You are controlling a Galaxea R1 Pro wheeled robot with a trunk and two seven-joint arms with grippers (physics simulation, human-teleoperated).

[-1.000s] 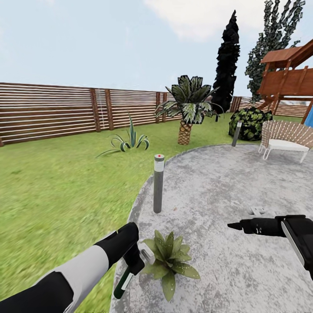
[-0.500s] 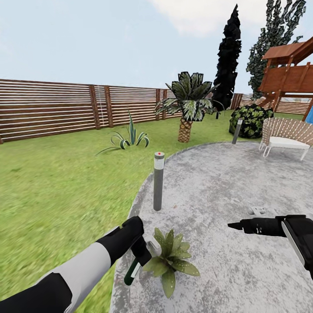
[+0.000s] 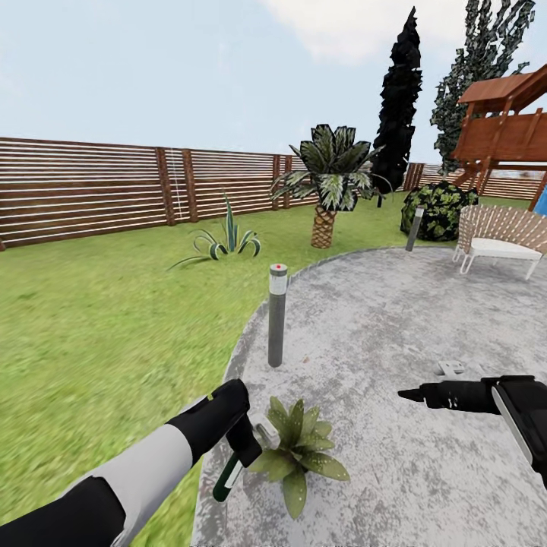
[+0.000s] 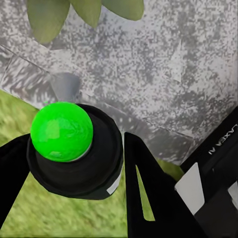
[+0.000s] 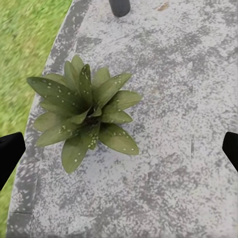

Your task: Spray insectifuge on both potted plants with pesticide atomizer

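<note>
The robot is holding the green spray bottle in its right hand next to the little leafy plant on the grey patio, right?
Not quite. The head view shows the left hand holding the green spray bottle next to the little leafy plant on the grey patio. The right hand holds nothing.

The left hand (image 3: 245, 448) hid the top of the spray bottle (image 3: 226, 479). The picture's edge cut off the playhouse (image 3: 507, 125), the right forearm (image 3: 524, 425) and the leaves (image 4: 84, 12) in the wrist view.
</note>
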